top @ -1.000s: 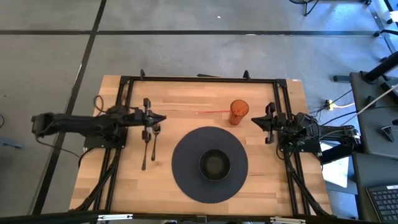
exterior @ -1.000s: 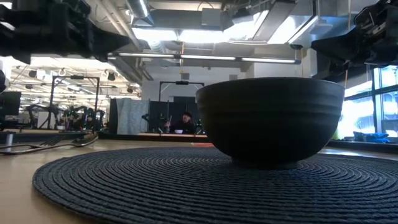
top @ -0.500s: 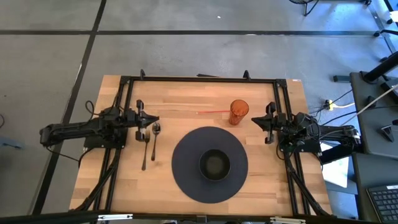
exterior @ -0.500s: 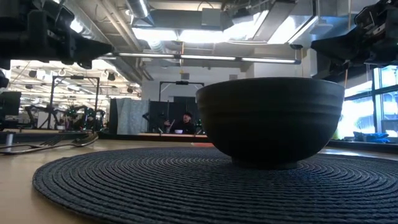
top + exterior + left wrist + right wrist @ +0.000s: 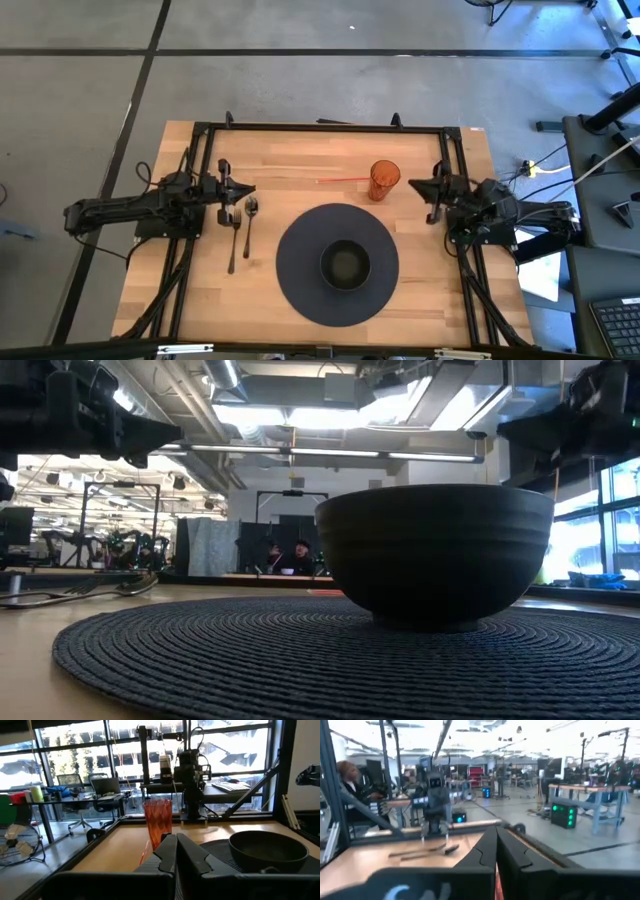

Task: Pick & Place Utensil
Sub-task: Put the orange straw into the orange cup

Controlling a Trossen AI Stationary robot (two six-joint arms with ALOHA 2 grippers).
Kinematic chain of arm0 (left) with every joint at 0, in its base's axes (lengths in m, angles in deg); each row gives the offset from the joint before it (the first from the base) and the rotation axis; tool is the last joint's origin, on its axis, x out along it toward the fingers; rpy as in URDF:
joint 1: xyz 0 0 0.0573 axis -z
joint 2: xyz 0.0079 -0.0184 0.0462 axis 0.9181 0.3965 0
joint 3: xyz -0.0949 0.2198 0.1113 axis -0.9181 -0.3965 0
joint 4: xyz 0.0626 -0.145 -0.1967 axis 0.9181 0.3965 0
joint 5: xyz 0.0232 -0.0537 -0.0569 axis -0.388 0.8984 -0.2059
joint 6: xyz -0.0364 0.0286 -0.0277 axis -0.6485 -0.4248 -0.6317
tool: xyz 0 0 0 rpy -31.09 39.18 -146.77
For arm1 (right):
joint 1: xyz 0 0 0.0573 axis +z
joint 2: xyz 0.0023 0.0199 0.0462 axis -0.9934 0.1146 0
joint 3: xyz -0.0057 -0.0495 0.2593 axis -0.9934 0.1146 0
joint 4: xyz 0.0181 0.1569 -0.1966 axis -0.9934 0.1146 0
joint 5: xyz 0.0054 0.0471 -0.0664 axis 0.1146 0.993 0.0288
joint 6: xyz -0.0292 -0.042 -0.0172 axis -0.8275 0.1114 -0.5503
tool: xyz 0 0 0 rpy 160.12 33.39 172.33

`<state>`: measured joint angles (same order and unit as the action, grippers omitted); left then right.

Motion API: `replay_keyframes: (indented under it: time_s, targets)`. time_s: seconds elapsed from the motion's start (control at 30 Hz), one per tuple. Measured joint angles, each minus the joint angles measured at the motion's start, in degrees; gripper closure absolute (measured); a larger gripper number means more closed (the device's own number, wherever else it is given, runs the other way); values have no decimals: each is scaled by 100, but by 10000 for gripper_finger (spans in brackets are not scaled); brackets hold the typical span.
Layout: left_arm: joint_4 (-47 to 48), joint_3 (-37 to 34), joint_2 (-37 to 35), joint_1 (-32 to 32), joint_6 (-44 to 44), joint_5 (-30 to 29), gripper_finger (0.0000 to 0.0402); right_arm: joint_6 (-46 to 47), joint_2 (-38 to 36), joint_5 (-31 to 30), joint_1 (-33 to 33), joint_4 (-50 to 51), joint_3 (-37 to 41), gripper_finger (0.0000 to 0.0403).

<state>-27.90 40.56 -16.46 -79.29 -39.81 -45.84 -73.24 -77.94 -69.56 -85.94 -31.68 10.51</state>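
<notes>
On your pale wood-plank table, a slim metal fork and spoon lie side by side left of the round, dark woven placemat with its ribbed dark bowl. A faceted orange cup stands at the far side. Your left hand and right hand both hover pinched closed, empty. A workshop stretches beyond.

you're in a robotics lab: more robot rigs on benches, office chairs, big windows, ceiling ducting.
</notes>
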Motion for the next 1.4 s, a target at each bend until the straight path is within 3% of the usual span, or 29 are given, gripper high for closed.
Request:
replay_keyframes:
  time_s: [0.2,0.47,0.7,0.83,1.1,1.4]
  targets:
    - [-298,0,0,0,2,-292,399,-363,1091,-104,-25,1557,-2107,401]
    - [-388,0,2,0,3,-854,399,-102,4360,-18,-605,4148,-5285,401]
    - [-342,0,2,0,-52,-945,398,-623,7347,1588,-1461,5659,-7931,402]
    - [-228,0,2,0,-212,-945,394,-1202,8859,1754,-1755,6302,-9144,401]
    - [182,0,4,0,-432,-945,398,-2340,10961,1763,-1956,7019,-10575,359]
    - [707,0,4,0,-923,-944,398,-2672,12115,1921,-1952,6761,-10848,234]
